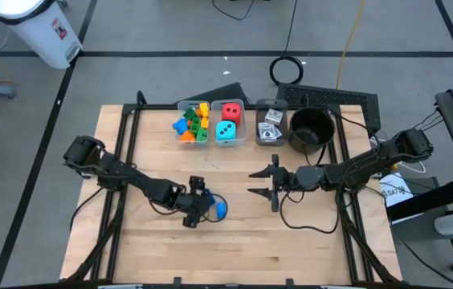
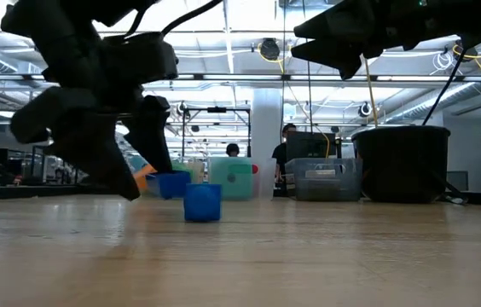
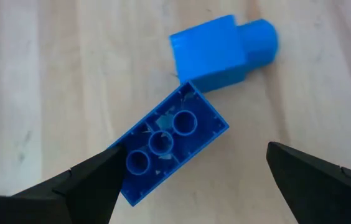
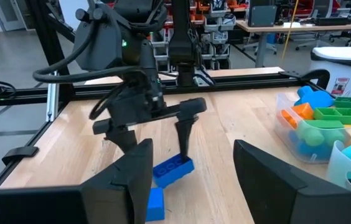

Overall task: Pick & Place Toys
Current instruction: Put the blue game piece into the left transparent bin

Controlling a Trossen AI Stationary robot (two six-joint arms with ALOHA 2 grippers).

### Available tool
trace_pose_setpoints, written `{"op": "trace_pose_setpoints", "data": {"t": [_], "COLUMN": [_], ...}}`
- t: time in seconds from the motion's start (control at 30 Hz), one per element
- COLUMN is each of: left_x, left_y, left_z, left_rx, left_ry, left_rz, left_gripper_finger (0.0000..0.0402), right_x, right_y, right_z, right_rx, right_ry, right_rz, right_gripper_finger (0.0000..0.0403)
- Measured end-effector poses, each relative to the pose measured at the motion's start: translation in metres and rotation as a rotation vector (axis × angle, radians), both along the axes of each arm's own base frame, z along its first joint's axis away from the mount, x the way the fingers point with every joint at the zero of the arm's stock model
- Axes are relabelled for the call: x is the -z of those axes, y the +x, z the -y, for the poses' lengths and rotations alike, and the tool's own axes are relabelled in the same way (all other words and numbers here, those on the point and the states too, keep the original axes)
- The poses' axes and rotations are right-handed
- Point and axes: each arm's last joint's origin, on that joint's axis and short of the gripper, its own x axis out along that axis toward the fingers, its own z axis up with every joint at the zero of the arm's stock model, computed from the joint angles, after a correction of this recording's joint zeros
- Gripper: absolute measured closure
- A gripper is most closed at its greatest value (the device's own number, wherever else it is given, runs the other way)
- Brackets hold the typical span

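- Left gripper point(image 3: 191, 180): hanging wide open, straddling a long blue plastic brick point(image 3: 170, 144) lying underside up; gripping nothing.
- Right gripper point(image 1: 262, 183): hovering half open, empty.

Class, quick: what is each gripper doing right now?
Left gripper: open, around a blue brick on the table.
Right gripper: open, empty, raised above the table.

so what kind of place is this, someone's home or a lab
Most likely a robotics lab or workshop, not a home: workbenches crowded with equipment behind the wooden table, open ceiling with strip lights, and people at stations in the background.
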Motion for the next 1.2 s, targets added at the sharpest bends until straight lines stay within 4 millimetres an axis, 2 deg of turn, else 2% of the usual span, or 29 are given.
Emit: {"op": "trace_pose_setpoints", "data": {"t": [0.43,0.63,0.8,1.0,1.2], "left_x": [-0.026,-0.056,-0.086,-0.119,-0.12], "left_y": [0.002,-0.003,-0.018,-0.036,-0.046], "left_z": [-0.01,-0.025,-0.052,-0.097,-0.147], "left_rx": [-0.122,-0.199,-0.294,-0.443,-0.602], "left_ry": [0.033,0.033,0.081,0.196,0.211], "left_rz": [0.117,0.211,0.275,0.359,0.321], "left_gripper_finger": [0.0011,0.0011,0.0011,0.0011,0.0011], "right_x": [0.0,0.001,0.001,0.001,0.001], "right_y": [0.0,0.0,0.0,0.0,0.0], "right_z": [0.0,0.0,0.0,0.0,0.0], "right_rx": [0.0,0.0,0.0,0.0,0.0], "right_ry": [0.0,-0.001,0.0,-0.001,-0.001], "right_rz": [-0.003,-0.005,-0.004,-0.007,-0.006], "right_gripper_finger": [0.0209,0.0209,0.0209,0.0209,0.0209]}}
